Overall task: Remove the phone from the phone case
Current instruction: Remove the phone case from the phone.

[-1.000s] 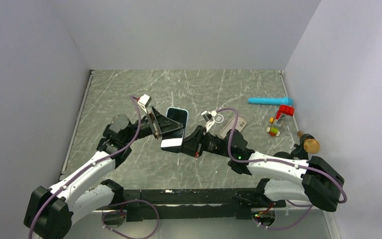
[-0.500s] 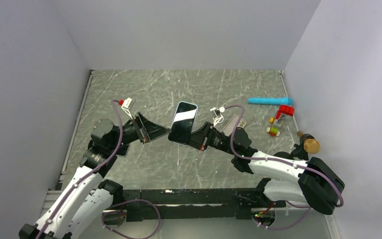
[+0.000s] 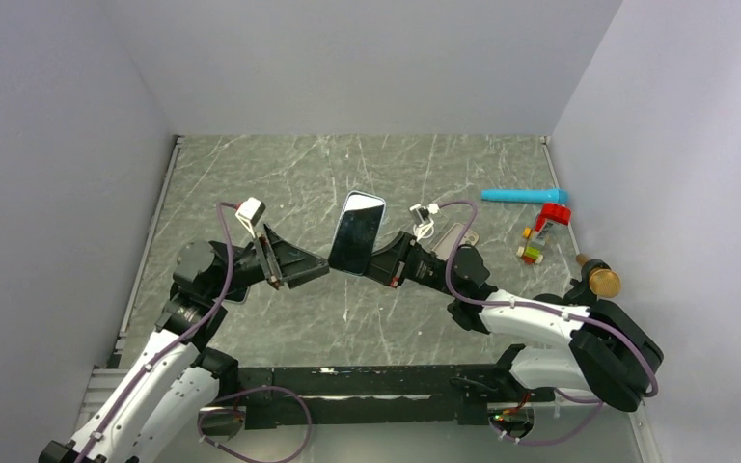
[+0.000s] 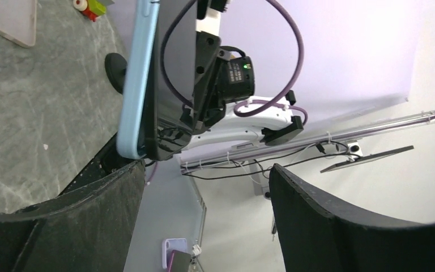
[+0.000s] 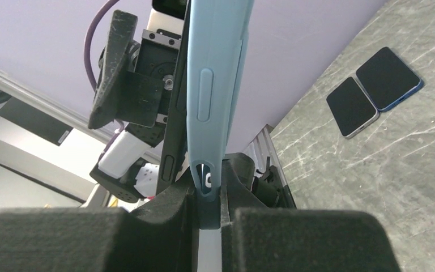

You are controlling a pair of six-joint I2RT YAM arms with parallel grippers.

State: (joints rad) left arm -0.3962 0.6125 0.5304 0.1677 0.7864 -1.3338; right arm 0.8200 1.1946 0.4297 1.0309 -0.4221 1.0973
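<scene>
The phone (image 3: 355,233), dark screen up, sits in a light blue phone case (image 3: 378,204) held tilted above the table. My right gripper (image 3: 387,263) is shut on the case's lower end. In the right wrist view the blue case (image 5: 215,85) is pinched between the pads of my right gripper (image 5: 208,195), and the phone's dark side (image 5: 173,153) stands a little apart from it. My left gripper (image 3: 316,271) is open just left of the phone's lower corner, touching nothing. In the left wrist view the case (image 4: 139,73) and phone (image 4: 173,79) rise beyond my left gripper (image 4: 205,170).
A clear case (image 3: 452,241) lies behind the right arm. At the right are a cyan marker (image 3: 526,196), a red and white toy (image 3: 550,217), small coloured blocks (image 3: 531,254) and a brown and gold object (image 3: 599,279). Two bare phones (image 5: 368,88) lie on the table.
My left gripper pulled back to the left, then began to close a little. The right gripper moved the phone and case away from me and slightly right.
</scene>
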